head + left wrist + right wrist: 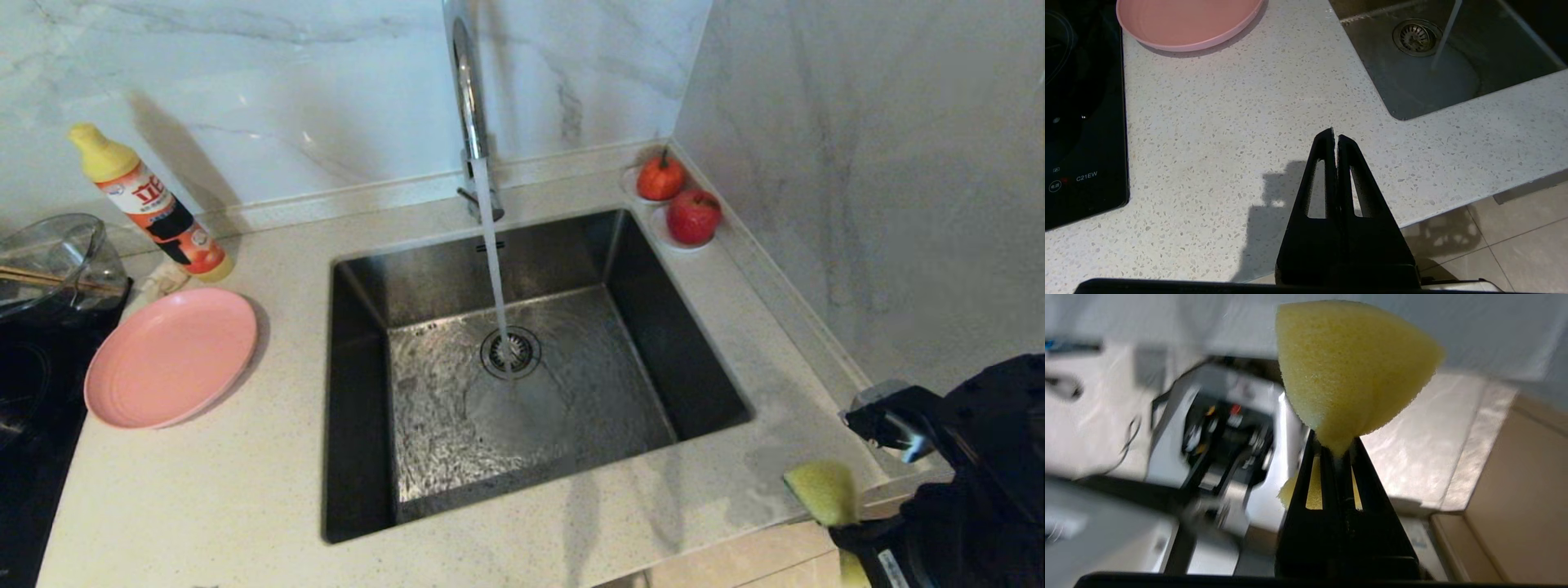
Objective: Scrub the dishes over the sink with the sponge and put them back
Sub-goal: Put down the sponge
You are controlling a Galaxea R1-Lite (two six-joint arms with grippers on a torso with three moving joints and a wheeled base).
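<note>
sponge [1347,371] in right jaws

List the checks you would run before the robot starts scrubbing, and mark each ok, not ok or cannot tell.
1. Yellow foam sponge clamped in right hand: ok.
2. Chrome tap running into square steel sink: ok.
3. Round pink plate held over sink: not ok, on the counter.
4. Left hand gripping a dish: not ok, shut and empty.
5. Teal bowl located: cannot tell.
</note>
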